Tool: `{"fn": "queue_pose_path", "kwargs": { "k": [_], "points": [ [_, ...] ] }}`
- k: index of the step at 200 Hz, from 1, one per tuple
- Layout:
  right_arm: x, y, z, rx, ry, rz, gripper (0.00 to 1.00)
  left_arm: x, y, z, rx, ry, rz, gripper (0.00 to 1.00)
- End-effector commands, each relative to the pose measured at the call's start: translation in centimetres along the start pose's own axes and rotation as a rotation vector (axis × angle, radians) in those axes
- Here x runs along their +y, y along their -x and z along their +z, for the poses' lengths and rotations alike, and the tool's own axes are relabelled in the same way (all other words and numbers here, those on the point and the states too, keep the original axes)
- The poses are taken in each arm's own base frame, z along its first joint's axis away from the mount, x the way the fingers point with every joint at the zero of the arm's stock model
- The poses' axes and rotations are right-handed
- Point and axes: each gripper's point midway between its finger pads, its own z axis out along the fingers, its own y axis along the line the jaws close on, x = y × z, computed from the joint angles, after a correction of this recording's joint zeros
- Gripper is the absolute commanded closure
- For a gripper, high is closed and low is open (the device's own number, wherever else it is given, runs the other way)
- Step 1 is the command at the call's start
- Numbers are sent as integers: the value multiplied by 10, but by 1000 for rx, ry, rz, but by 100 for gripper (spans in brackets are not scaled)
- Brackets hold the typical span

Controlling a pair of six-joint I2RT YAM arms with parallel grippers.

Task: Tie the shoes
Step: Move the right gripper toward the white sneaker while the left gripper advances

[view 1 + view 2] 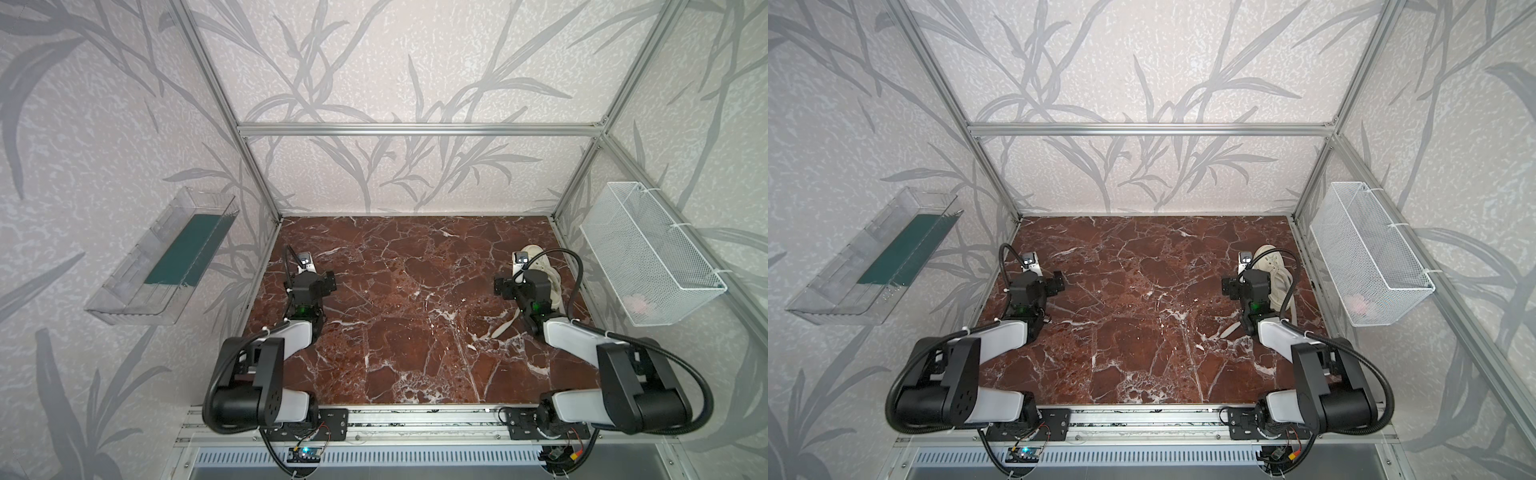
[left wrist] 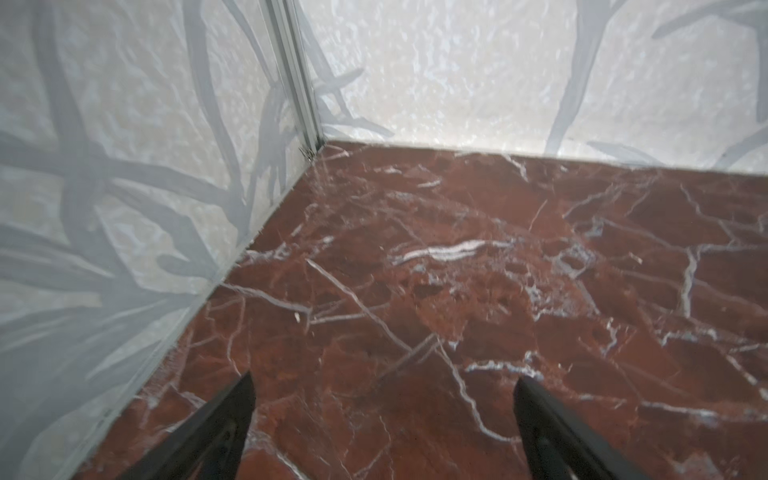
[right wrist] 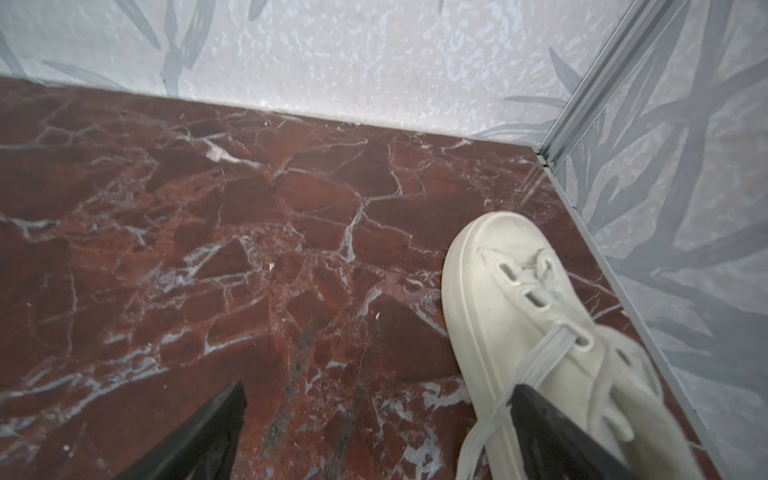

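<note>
A cream low-top shoe (image 3: 511,316) stands on the red marble table (image 1: 415,316) near the back right corner, toe toward the back wall. In both top views the right arm covers much of the shoe (image 1: 545,266) (image 1: 1273,266). Its flat laces (image 3: 540,361) are loose; one crosses the sole beside my right gripper's finger (image 3: 552,432), and a lace end (image 1: 505,326) (image 1: 1230,331) trails on the table. My right gripper (image 3: 378,395) is open just left of the shoe, holding nothing. My left gripper (image 2: 384,386) is open over bare marble at the left.
A white wire basket (image 1: 652,253) hangs on the right wall and a clear plastic tray (image 1: 162,257) on the left wall. Aluminium frame posts (image 3: 582,120) stand in the back corners. The shoe sits close to the right wall.
</note>
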Motion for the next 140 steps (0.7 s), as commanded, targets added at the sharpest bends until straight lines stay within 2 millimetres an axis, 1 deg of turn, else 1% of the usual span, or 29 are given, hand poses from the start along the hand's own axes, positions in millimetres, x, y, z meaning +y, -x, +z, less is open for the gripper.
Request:
{"fn": "queue_pose_path", "kwargs": {
  "k": [1,10,18,32,54,69,85,95,115,134,140],
  "points": [
    [-1,-13,-14,153,2,22,1,0,20,-12,40,-3,-22,2],
    [-2,-12,-18,175,1,40,1,-8,28,-16,53,-41,-56,3],
    [-1,-9,-22,194,5,51,1,-19,36,-20,55,-91,-76,4],
    [-1,-6,-29,227,8,65,1,-38,44,-28,61,-146,-83,5],
    [-5,-3,-39,285,-8,69,1,-79,50,-46,48,-259,-71,5],
    [-7,-1,-43,332,-18,41,1,-107,46,-58,65,-345,-82,5],
    [-5,2,-43,385,9,-26,1,-130,37,-66,86,-400,-98,5],
    [-6,4,-43,415,3,-59,0,-145,31,-71,94,-439,-95,5],
    [-11,8,-39,458,-16,-115,6,-169,20,-78,117,-489,-64,5],
    [-16,10,-31,503,-35,-155,15,-189,14,-83,135,-534,-53,5],
    [-19,8,-28,524,-46,-167,19,-194,13,-85,136,-547,-53,5]
  ]
}}
